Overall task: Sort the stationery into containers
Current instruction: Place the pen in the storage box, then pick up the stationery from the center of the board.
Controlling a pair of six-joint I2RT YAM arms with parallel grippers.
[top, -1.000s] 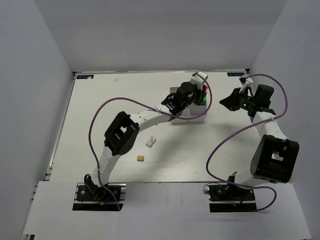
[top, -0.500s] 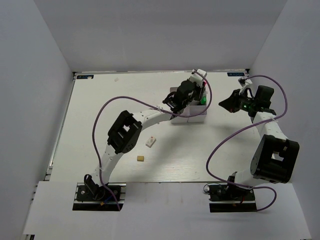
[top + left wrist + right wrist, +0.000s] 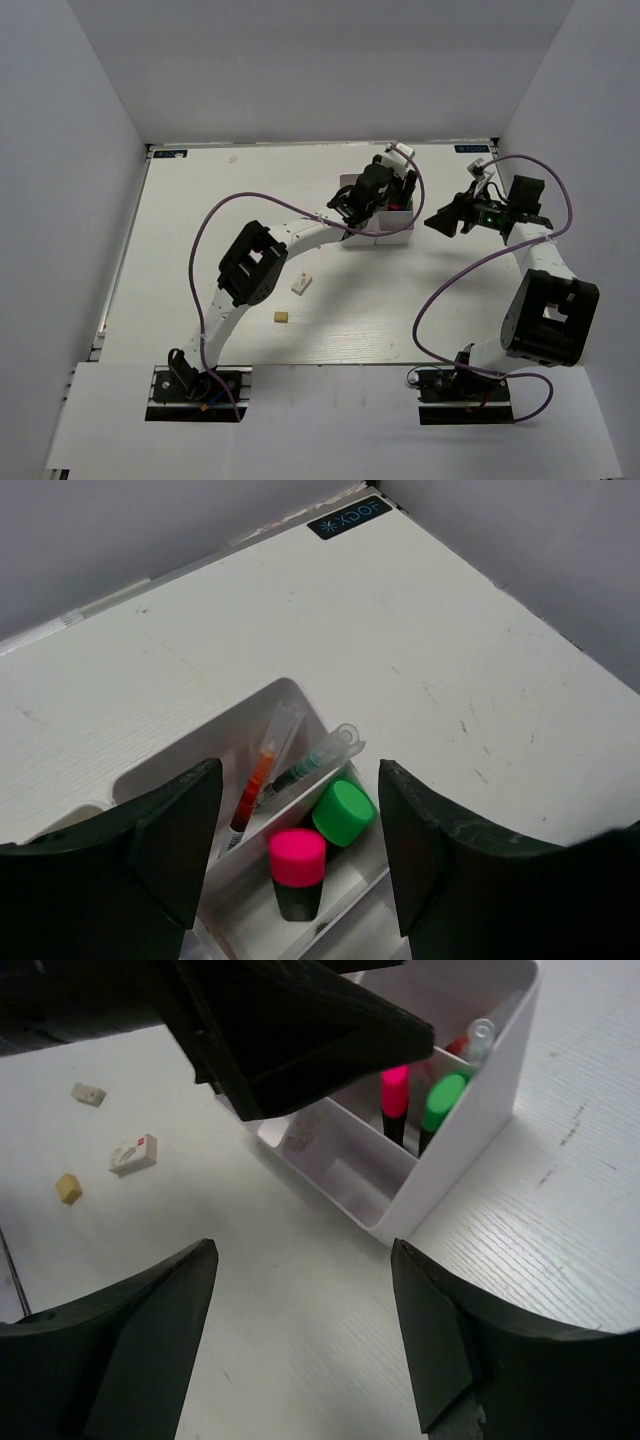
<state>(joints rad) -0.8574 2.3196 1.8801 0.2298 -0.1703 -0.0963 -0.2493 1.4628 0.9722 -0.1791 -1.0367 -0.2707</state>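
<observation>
My left gripper [image 3: 298,780] hangs directly over the white compartment box [image 3: 180,765], above its far right corner. The fingers are spread wide and there is nothing between them. Looking down between them, I see a pink-capped highlighter [image 3: 297,858] and a green-capped highlighter [image 3: 343,813] standing upright, side by side, in one compartment. Across one divider, in the next compartment, two clear-barrelled pens lean against the wall. One has orange ink [image 3: 260,780] and the other has green ink [image 3: 315,762].

My right gripper [image 3: 303,1260] sits off the box's right side, apart from it and high over the table [image 3: 560,1260], facing the box's outer wall. Its jaws also stand wide apart and hold nothing. From there, the compartments nearest that gripper look bare.

Three small blocks lie loose on the table, well apart from the box on its near left side. They are a white eraser with red print [image 3: 133,1153], a tan eraser [image 3: 68,1188] and a smaller pale block [image 3: 88,1093]. Neither gripper touches them.
</observation>
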